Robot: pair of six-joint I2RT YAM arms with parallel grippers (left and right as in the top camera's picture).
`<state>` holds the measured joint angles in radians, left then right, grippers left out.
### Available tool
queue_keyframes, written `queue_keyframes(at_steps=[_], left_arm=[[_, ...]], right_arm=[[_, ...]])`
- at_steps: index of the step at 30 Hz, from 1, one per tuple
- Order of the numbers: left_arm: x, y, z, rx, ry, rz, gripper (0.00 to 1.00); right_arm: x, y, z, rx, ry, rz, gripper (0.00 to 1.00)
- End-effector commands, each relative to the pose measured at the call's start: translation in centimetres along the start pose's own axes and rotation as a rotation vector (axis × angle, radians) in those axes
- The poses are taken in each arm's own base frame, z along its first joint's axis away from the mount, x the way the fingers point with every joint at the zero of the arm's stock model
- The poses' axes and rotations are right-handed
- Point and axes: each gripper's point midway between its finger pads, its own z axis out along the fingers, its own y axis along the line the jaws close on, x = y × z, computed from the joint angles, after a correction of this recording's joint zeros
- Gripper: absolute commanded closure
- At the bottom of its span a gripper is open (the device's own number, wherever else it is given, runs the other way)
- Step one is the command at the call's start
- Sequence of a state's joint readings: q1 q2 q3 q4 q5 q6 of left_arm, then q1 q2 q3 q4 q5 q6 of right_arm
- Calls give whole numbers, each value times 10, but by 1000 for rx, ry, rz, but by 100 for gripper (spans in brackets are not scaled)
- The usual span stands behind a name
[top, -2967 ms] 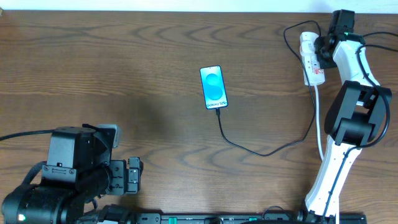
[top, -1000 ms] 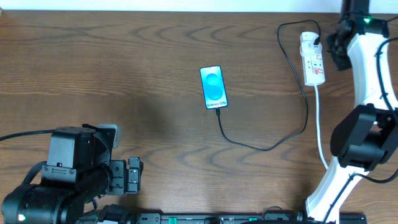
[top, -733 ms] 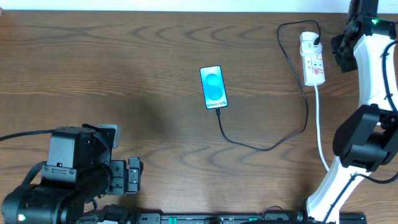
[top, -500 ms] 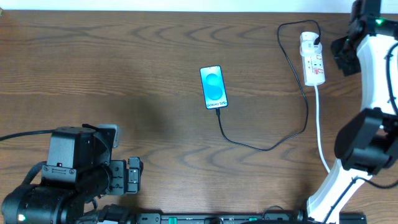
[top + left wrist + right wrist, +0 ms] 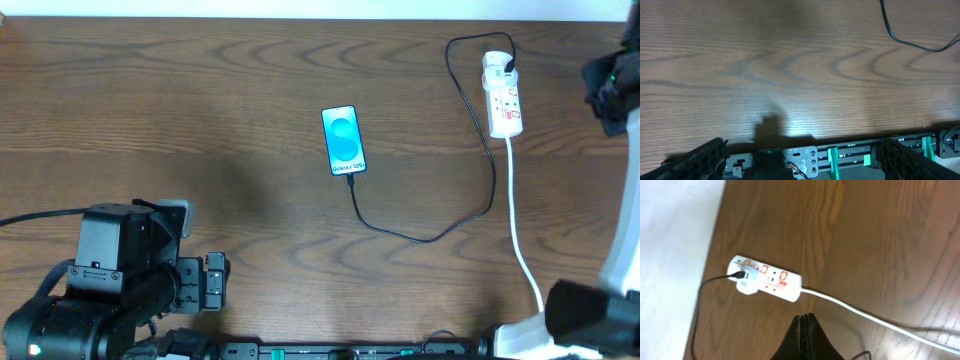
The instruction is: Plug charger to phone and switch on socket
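Observation:
The phone (image 5: 343, 140) lies face up mid-table, its blue screen lit. The charger's thin black cable (image 5: 430, 238) meets the phone's lower edge, loops right and runs up to a white adapter (image 5: 745, 281) plugged into the far end of the white socket (image 5: 503, 95). The right wrist view looks down on the socket (image 5: 775, 281) with its red switches. My right gripper (image 5: 802, 316) is shut on nothing, hanging high above the table and well clear of the socket. My left gripper (image 5: 802, 145) is open wide and empty over the table's near edge.
The socket's white cord (image 5: 516, 210) runs down the right side toward the front edge. The right arm (image 5: 610, 85) is at the right border, and the left arm (image 5: 115, 280) is at the front left corner. A metal rail (image 5: 840, 157) runs below the table edge.
The right arm has drawn away from the socket to the right, up to the frame's edge. The cable has shifted slightly left; the left arm and phone have not moved.

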<state>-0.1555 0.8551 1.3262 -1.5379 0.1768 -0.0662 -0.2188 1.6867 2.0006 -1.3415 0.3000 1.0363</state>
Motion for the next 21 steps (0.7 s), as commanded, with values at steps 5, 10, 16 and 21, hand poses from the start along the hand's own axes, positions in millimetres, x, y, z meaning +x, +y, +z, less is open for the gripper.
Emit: queue_keyframes(at_steps=[5,10,16,21], left_arm=[[0,1,0,-5,0,12,2],[0,1,0,-5,0,12,2],[0,1,0,-5,1,12,2],[0,1,0,-5,1,12,2]], right_arm=[[-14,-34,-72,-67,-83,-13,99],[-14,-61,-112,-99,-120,-53,99],[-8,-96,-151,-123,-156,-208,92],[7,-134,-176,-103,-150,-305,53]])
